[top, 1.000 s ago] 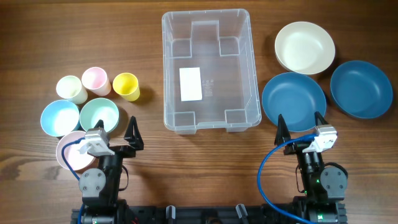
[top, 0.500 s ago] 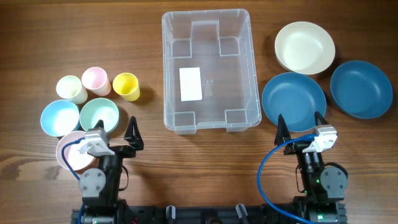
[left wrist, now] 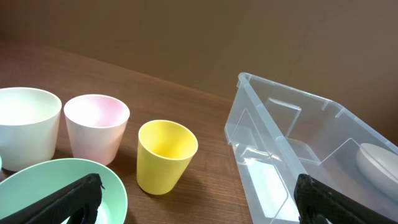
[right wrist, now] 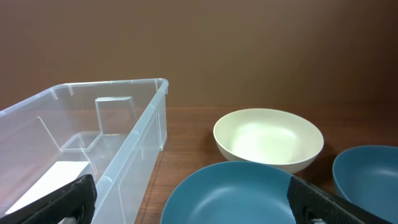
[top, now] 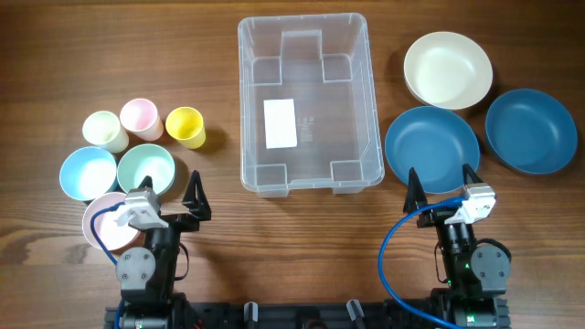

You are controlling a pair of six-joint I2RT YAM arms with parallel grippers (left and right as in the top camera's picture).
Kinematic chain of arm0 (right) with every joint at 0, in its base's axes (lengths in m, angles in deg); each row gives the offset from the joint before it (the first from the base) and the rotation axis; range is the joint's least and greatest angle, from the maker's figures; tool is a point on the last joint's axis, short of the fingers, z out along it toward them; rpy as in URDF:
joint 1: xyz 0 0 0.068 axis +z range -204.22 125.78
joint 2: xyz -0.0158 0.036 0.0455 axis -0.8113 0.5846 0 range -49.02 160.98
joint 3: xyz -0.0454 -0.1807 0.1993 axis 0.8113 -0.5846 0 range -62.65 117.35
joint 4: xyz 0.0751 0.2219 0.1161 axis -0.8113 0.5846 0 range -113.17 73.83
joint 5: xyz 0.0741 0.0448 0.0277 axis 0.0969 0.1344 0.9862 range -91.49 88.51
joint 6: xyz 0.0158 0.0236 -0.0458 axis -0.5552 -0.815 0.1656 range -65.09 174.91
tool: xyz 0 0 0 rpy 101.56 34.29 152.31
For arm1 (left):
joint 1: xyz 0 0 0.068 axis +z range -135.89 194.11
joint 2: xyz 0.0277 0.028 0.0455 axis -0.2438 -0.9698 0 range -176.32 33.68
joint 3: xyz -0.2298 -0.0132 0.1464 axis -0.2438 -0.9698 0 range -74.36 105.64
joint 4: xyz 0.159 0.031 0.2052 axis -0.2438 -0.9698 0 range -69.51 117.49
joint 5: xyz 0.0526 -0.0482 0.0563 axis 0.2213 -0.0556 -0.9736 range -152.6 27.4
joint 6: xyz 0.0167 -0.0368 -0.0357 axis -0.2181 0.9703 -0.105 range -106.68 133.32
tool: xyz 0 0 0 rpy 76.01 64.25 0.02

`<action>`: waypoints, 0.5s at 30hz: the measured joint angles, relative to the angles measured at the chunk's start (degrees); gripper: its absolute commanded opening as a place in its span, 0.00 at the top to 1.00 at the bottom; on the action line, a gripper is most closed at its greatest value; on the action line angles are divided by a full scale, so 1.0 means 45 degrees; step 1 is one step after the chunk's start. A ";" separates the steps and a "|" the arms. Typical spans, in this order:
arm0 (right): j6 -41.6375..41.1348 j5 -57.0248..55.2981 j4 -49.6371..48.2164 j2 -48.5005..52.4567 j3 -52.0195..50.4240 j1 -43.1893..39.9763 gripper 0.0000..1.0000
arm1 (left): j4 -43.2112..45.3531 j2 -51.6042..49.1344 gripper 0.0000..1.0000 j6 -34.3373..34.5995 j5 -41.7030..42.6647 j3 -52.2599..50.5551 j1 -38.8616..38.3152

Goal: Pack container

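The clear rectangular container point(top: 306, 102) with a white label on its base stands empty at the table's middle back; it also shows in the left wrist view point(left wrist: 298, 155) and the right wrist view point(right wrist: 87, 143). My left gripper point(top: 172, 196) is open and empty near the front left, just in front of a mint bowl point(top: 146, 168) and over a pink bowl point(top: 105, 224). My right gripper point(top: 441, 183) is open and empty at the front right, at the near rim of a blue bowl point(top: 431, 143).
Left of the container stand a cream cup point(top: 105, 131), a pink cup point(top: 141, 117), a yellow cup point(top: 186, 126) and a light blue bowl point(top: 88, 172). On the right are a cream bowl point(top: 448, 68) and a second blue bowl point(top: 531, 129).
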 measured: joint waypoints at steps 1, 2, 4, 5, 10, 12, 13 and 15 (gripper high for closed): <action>0.0000 0.0000 0.0000 0.0000 0.0000 0.0000 0.00 | 0.0000 0.0000 0.00 0.0000 0.0000 0.0000 0.0000; -0.0058 0.0000 0.0000 0.0000 0.0000 0.0000 0.00 | 0.0000 0.0000 0.00 0.0005 0.0005 0.0000 0.0000; -0.0379 0.0000 0.0000 0.0000 0.0000 0.0000 0.00 | 0.0015 0.0000 0.00 0.0005 0.0005 0.0000 0.0000; -0.0578 0.0000 0.0000 0.0000 0.0000 0.0000 0.00 | 0.0029 0.0000 0.00 0.0000 0.0005 0.0000 0.0000; -0.1073 0.0000 0.0000 0.0000 0.0000 0.0000 0.00 | 0.0049 0.0000 0.00 0.0117 0.0000 0.0000 0.0000; -0.1292 0.0000 0.0044 0.0000 0.0000 0.0000 0.00 | 0.0049 0.0000 0.00 0.0267 0.0000 0.0000 0.0000; -0.1389 0.0000 0.0131 0.0019 0.0010 0.0000 0.00 | 0.0044 0.0000 0.00 0.0359 0.0000 0.0000 0.0000; -0.1535 -0.0005 0.0267 0.0262 0.0073 0.0000 0.00 | 0.0044 0.0000 0.00 0.0563 0.0000 0.0000 0.0000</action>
